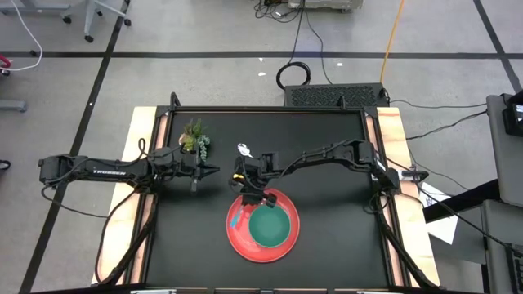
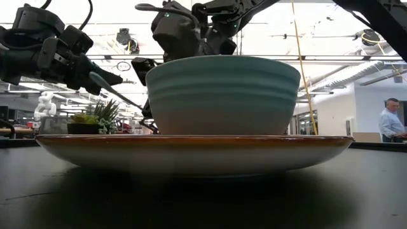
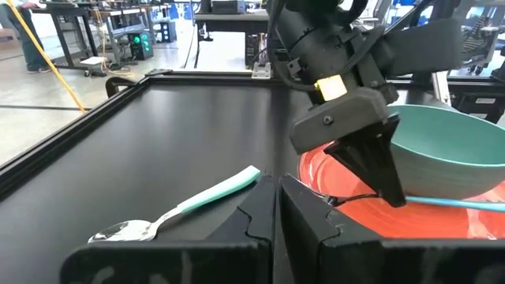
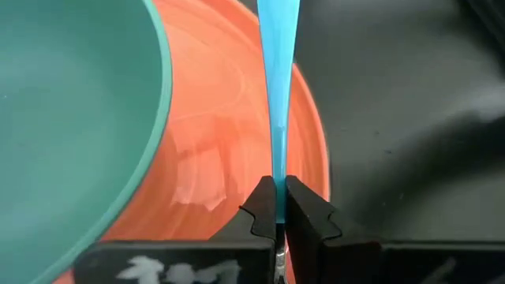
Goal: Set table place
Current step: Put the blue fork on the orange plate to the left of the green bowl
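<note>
Two grippers, both mine, are over the table (image 1: 327,237). My right gripper (image 4: 278,207) is pinched shut on the fork (image 4: 276,87) by its handle near the metal end, the blue handle reaching out over the plate's (image 4: 237,142) rim, just beside the bowl (image 4: 71,102) that sits on the plate. My left gripper (image 3: 276,201) is closed and empty, held above the black top near the plant (image 1: 196,137).
</note>
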You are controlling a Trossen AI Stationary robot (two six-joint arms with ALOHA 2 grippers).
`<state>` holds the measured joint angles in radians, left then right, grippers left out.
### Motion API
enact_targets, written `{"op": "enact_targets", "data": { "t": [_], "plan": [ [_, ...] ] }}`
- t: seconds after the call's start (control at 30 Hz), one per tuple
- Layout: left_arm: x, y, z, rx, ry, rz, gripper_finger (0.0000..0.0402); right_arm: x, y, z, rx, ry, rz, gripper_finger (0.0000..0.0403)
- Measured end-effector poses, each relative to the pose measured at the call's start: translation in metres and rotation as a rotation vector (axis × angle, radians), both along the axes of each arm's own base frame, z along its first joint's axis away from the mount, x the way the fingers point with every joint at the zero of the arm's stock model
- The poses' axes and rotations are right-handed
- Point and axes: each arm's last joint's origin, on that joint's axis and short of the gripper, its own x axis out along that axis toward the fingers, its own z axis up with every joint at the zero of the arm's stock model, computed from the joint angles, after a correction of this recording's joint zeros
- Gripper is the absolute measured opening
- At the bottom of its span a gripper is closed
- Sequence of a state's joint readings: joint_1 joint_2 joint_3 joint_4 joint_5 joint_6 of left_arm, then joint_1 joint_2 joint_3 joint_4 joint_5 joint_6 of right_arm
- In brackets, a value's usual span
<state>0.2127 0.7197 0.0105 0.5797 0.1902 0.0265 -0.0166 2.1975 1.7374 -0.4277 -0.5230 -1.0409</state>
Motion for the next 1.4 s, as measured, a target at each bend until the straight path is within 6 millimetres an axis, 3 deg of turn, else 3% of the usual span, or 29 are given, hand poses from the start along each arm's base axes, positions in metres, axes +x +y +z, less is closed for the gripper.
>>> {"op": "enact_targets", "data": {
  "t": [0.53, 0.7, 0.97, 1.4],
  "plan": [
    [0.000, 0.000, 0.000, -0.001, 0.000, 0.001, 0.0026, -0.008, -0.001, -0.006, -0.175, 0.002, 0.133, 0.0000],
    [0.000, 0.000, 0.000, -0.001, -0.001, 0.001, 0.0026, -0.008, 0.007, -0.006, -0.192, -0.021, 0.182, 0.0000],
    [0.000, 0.000, 0.000, -0.004, -0.005, 0.001, 0.0026, -0.005, 0.023, -0.026, -0.243, -0.022, 0.257, 0.0000],
    [0.000, 0.000, 0.001, -0.008, -0.009, 0.001, 0.0026, 0.002, 0.027, -0.030, -0.269, -0.078, 0.247, 0.0000]
  ]
}}
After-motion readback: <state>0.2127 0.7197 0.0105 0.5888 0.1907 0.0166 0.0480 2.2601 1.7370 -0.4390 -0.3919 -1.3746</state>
